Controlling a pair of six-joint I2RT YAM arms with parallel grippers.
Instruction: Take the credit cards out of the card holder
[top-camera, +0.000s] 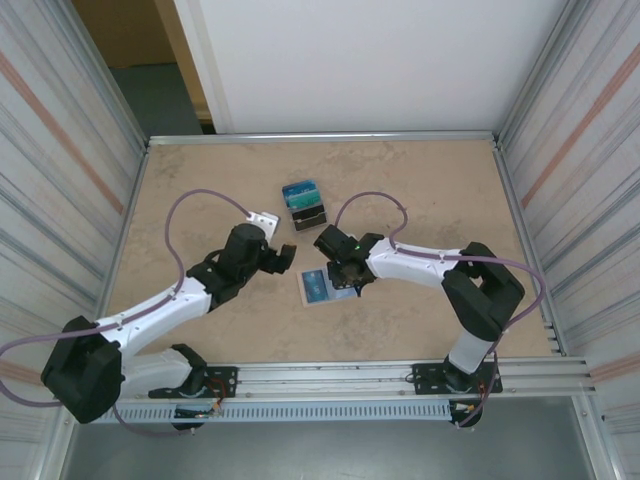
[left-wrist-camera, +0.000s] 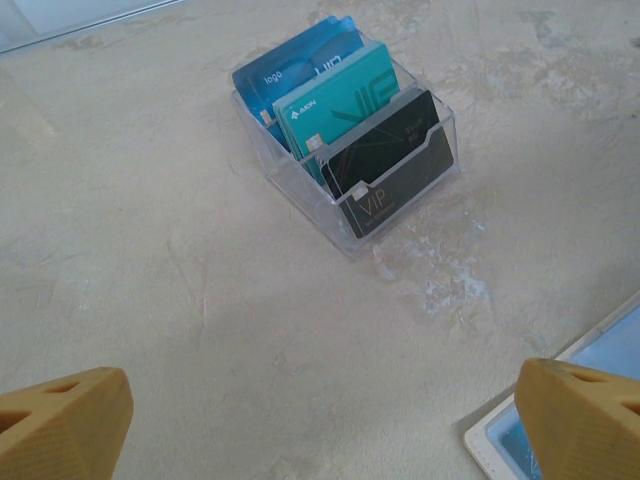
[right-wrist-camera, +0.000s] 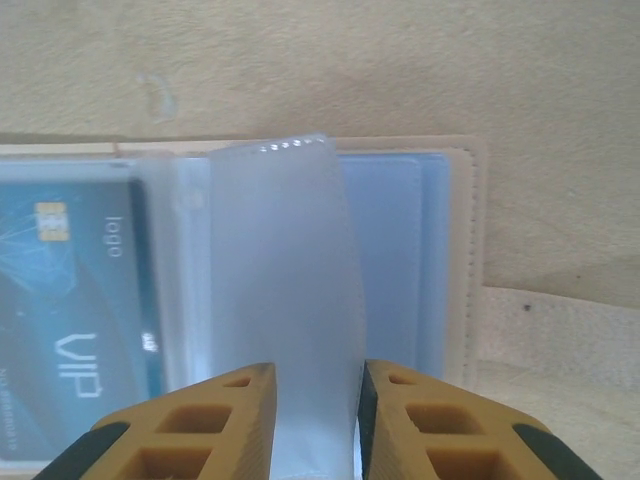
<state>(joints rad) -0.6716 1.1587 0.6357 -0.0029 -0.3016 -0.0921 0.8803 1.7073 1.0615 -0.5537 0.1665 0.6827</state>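
Overhead: hovering right gripper over the open card holder, nearer than left gripper; seeing a clear tray beyond, not blocking. Left wrist: holding jaws wide, empty, facing that tray. Right wrist: holding jaws part open at a clear sleeve, leaving a blue credit card pocketed just left, seemingly lengthwise toward the jaws.

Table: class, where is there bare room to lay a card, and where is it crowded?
Bare: the table left of the card box, and right of it, out to the walls. Crowded: the middle, where left gripper, right gripper and wallet bunch on the box's near side.
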